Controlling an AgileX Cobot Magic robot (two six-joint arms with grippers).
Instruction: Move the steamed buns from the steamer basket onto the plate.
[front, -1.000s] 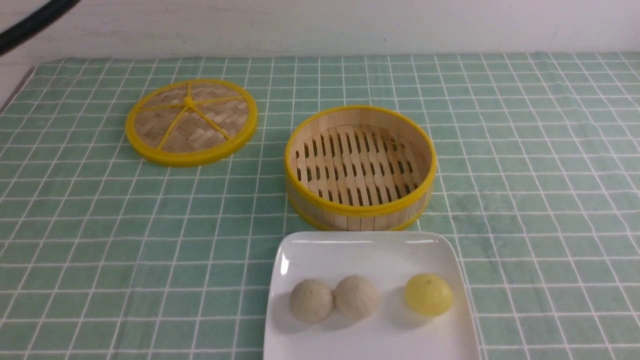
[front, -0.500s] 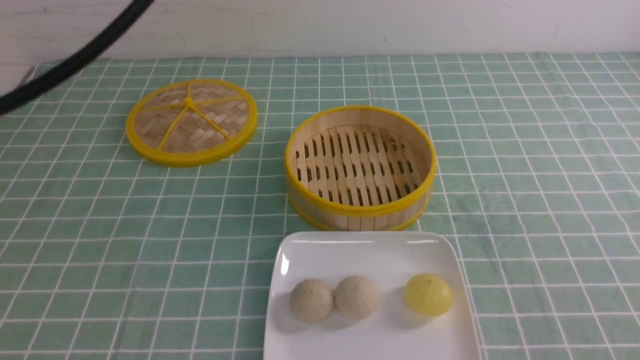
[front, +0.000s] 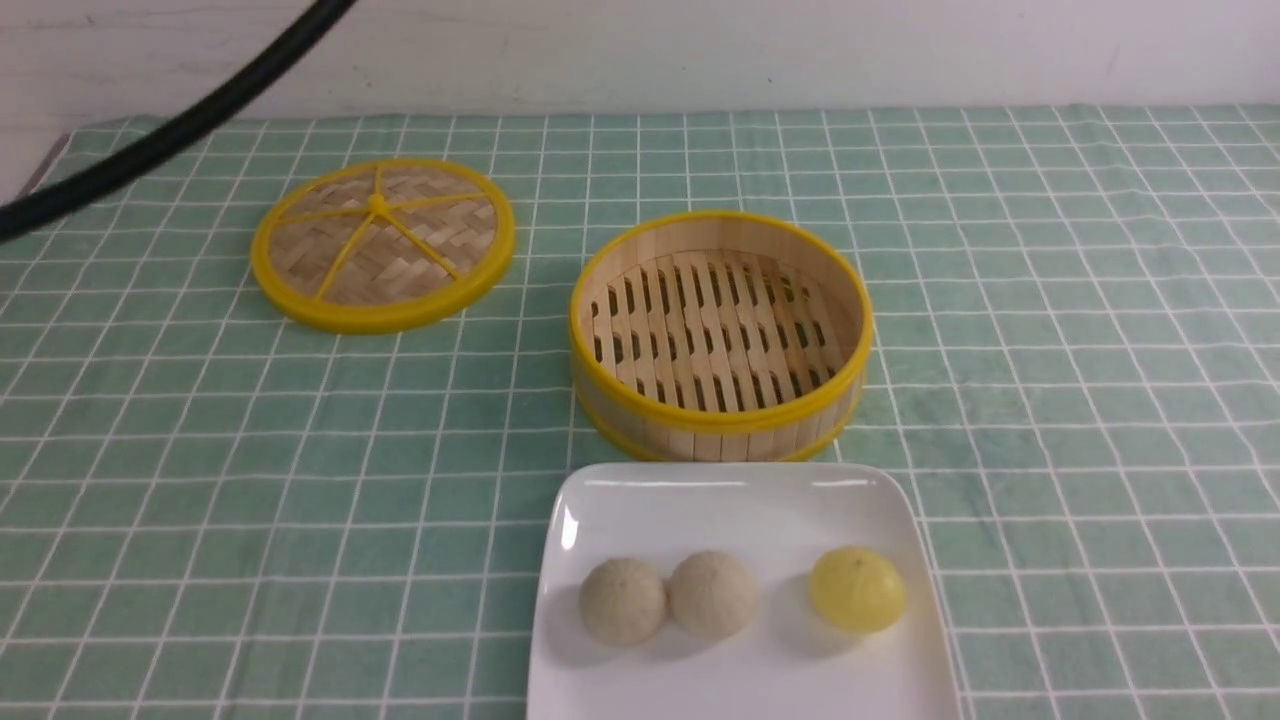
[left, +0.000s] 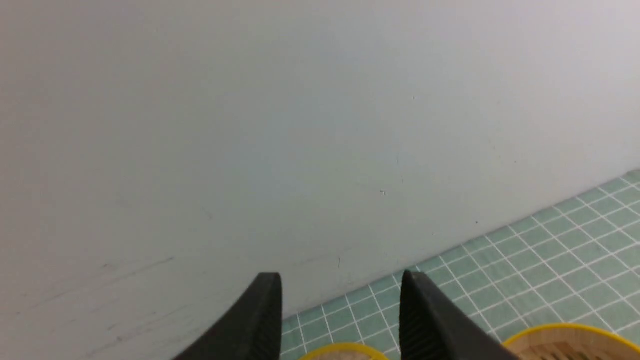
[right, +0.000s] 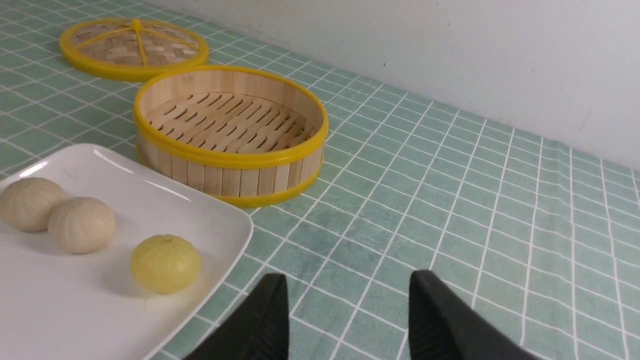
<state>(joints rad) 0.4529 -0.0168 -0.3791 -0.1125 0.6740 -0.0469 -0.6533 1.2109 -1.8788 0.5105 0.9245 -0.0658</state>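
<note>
Front view's checked cloth (front: 1060, 400) meets a seemingly pale wall (front: 640, 55); both jaws stand apart.

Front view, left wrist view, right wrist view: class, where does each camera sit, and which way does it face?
Front: between the arms, facing forward and down at plate and buns; a black cable.
Left wrist: left arm, mostly facing the wall; open jaws.
Right wrist: right arm, facing across the table; open jaws.
Front and right wrist share the steamer basket.
</note>
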